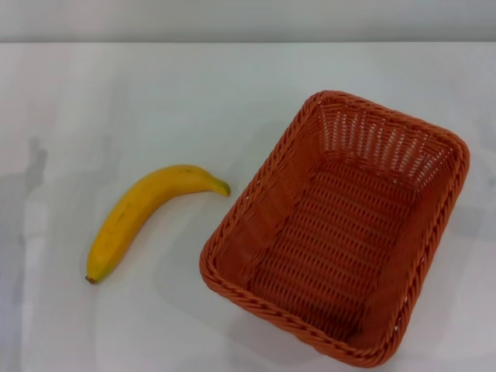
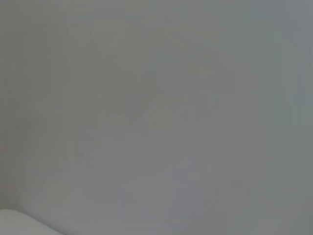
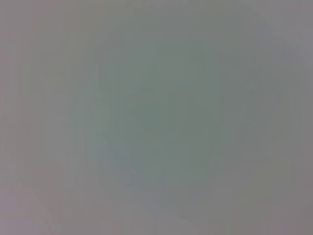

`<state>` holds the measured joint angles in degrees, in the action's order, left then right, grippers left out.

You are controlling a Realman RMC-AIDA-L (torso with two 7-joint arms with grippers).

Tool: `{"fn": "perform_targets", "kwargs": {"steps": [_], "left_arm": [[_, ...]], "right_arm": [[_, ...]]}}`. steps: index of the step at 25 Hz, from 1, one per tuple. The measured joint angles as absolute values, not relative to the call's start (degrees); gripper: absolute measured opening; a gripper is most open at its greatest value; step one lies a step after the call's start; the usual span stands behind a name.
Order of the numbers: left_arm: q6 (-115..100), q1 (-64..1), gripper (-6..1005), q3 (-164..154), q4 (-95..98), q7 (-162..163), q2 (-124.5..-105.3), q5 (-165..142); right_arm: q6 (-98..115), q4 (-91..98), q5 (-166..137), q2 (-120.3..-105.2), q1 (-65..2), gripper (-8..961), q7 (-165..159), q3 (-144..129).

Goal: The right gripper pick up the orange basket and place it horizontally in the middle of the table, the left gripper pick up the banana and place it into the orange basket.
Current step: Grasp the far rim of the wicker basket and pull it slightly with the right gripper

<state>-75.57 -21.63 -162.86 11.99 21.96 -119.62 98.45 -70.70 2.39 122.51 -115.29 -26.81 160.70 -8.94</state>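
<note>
The orange basket (image 1: 339, 227) stands on the white table (image 1: 155, 101) at the right of the head view, set at a slant, and holds nothing. To its left lies the banana (image 1: 143, 213), curved, with its stem end toward the basket and its dark tip toward the front left. Banana and basket are apart. Neither gripper nor arm shows in the head view. The right wrist view shows only a plain grey surface.
The table's far edge (image 1: 248, 42) runs across the top of the head view, with a grey wall behind it. A pale rounded corner (image 2: 19, 223) shows at the edge of the left wrist view.
</note>
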Motion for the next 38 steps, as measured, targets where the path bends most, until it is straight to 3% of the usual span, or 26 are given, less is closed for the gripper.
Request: {"fn": "perform_targets", "kwargs": {"steps": [9,13,16,20,22,25,28,30,38], "left_arm": [[-75.4,-21.3,879,-162.8,12.2,22.1,-119.61,98.6],[-75.5,-21.1,878,-162.8,12.2,22.2,-119.62,98.9],[-75.4,-21.1,878,-162.8,12.2,22.2,-119.61,99.0],[-75.4,-21.1,878,-162.8,12.2,22.2,-119.62,99.1],[-75.5,-21.2,878,-162.8,12.1,22.2,-119.6,99.1],[-75.5,-21.3,878,-162.5,11.8,22.2,-119.55,99.2],[-75.6,-21.4,878,-162.2,11.8,22.2,-119.54,99.1],[-75.6,-21.5,878,-162.1,11.7,22.2,-119.53,99.2],[-75.6,-21.7,878,-162.1,11.7,22.2,-119.45,99.1]], "right_arm": [[-69.4,11.9,120.9,-114.58,-28.6,838,143.3,-13.1],[-62.3,24.5,116.5,-112.5,-28.1,832,119.0,-27.3],[-58.1,33.4,109.3,-108.49,-28.3,828,101.5,-39.1],[-59.6,40.2,97.7,-100.92,-31.4,822,82.8,-48.7],[-63.5,42.2,91.4,-98.03,-34.0,819,74.2,-49.8],[-70.5,44.9,81.8,-95.6,-38.5,815,65.8,-49.9],[-77.7,47.9,70.8,-95.27,-43.7,810,60.0,-49.9],[-81.1,48.8,63.6,-96.05,-46.8,808,56.9,-49.9],[-85.5,50.8,43.1,-103.59,-52.4,796,50.7,-50.3]]}}
